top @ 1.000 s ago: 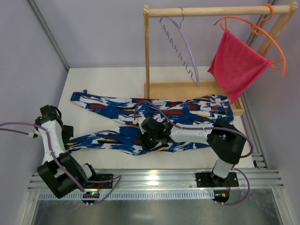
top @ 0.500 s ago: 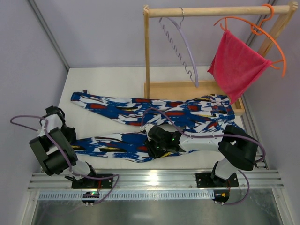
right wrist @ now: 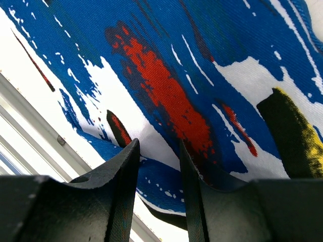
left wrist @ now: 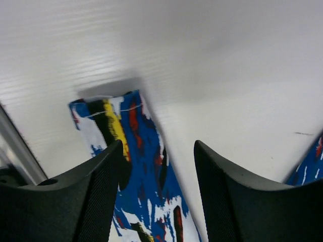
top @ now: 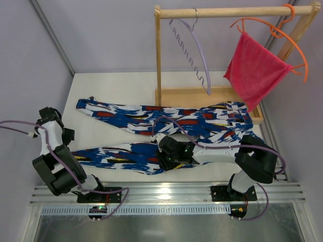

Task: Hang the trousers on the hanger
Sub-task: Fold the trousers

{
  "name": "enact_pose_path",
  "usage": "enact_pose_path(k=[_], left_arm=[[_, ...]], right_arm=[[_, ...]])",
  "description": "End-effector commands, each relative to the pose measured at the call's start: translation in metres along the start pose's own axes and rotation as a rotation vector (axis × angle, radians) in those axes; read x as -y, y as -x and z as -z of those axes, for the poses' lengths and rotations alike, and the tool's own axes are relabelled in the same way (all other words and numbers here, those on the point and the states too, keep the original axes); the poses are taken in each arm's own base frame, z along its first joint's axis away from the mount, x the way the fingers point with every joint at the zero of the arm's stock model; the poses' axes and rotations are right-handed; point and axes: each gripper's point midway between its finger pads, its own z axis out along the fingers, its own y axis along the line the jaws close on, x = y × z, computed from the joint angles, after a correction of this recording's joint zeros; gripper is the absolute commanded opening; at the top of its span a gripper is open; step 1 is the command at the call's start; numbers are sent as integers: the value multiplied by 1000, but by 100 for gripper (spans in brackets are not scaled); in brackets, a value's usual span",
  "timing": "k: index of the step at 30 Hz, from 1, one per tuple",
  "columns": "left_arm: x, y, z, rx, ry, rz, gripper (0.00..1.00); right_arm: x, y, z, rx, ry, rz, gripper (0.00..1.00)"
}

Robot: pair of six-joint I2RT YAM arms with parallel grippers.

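The trousers (top: 202, 118) lie flat on the white table, waist at the right and both legs running left. The lavender hanger (top: 198, 50) hangs empty from the wooden rail. My right gripper (top: 164, 159) is low on the near leg's front edge. In the right wrist view its jaws stand narrowly apart (right wrist: 157, 143) with a fold of the trousers (right wrist: 176, 75) pinched between them. My left gripper (top: 68, 143) hovers over the near leg's cuff. In the left wrist view it is open (left wrist: 157, 143) and empty above that cuff (left wrist: 126, 151).
A wooden rack (top: 232, 11) with a tray-like base (top: 202, 96) stands at the back right. An orange hanger (top: 282, 35) on it carries a pink-red cloth (top: 255, 70). A metal rail (top: 166, 194) runs along the table's near edge. Walls close in on both sides.
My right gripper slid toward the near edge along the lower leg, then stayed. My left arm swung, its wrist ending further back and left. The hanger swayed slightly.
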Motion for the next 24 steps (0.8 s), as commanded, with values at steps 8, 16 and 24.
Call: enact_pose_path(k=[8, 16, 24], left_arm=[[-73, -13, -9, -40, 76, 219, 59], [-79, -16, -27, -51, 133, 213, 57], [-79, -19, -44, -62, 154, 215, 53]], right_arm=[[-10, 0, -4, 5, 29, 12, 41], [-14, 11, -2, 24, 38, 14, 40], [-10, 16, 4, 41, 15, 24, 40]])
